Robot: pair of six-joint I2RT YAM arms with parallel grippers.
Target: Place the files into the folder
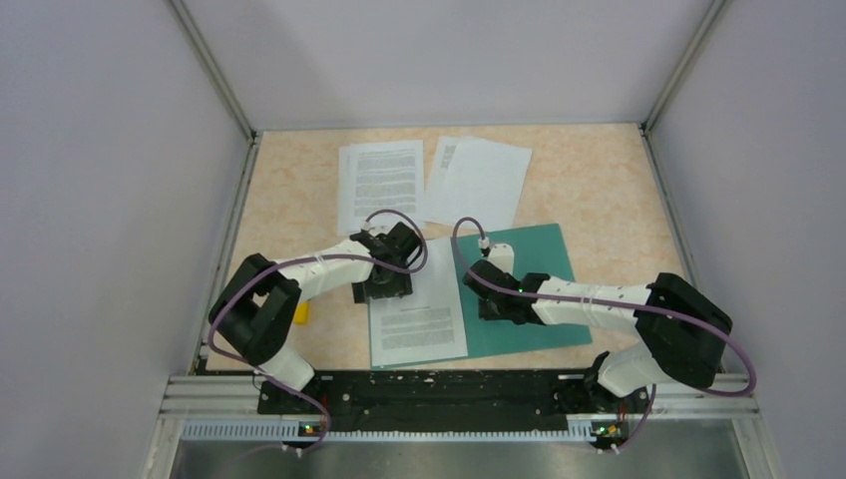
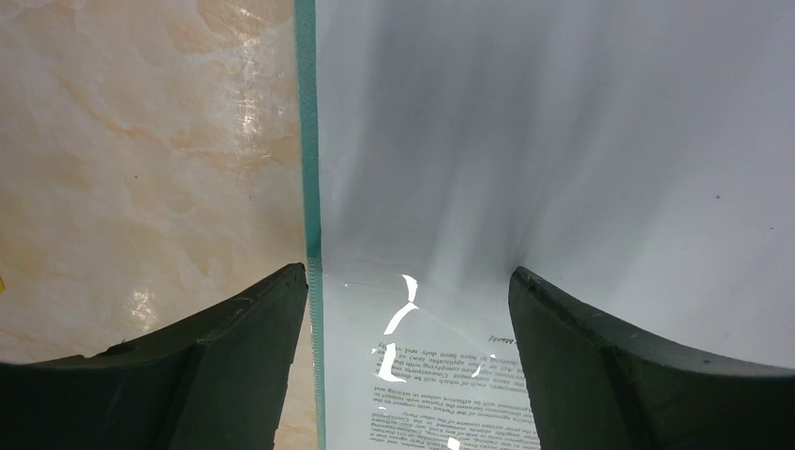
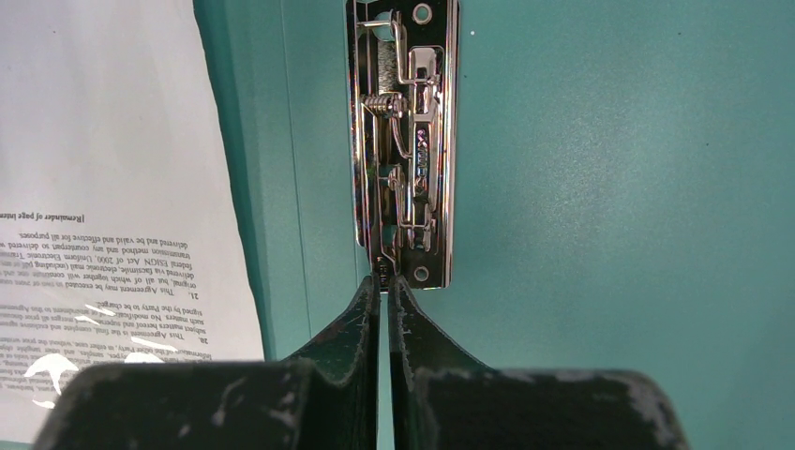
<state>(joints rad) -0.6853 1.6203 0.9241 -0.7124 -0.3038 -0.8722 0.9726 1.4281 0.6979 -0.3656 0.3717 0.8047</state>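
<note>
The teal folder [image 1: 544,261] lies open on the table, with its metal fastener [image 3: 401,141] along the spine. One printed file sheet [image 1: 419,321] lies on the folder's left half. My left gripper [image 1: 384,286] is open over that sheet's far left part. In the left wrist view the left gripper [image 2: 410,281] has one finger [image 2: 234,347] outside the folder's edge [image 2: 306,141] and the other on the sheet [image 2: 562,141]. My right gripper [image 1: 496,299] is shut. In the right wrist view its tips [image 3: 384,281] touch the fastener's near end, on the teal folder [image 3: 609,187] beside the sheet [image 3: 103,141].
Two more groups of file sheets lie at the back of the table, one printed side up [image 1: 380,180] and one mostly blank [image 1: 479,180]. A small yellow object [image 1: 299,312] lies by the left arm. Grey walls enclose the table on three sides.
</note>
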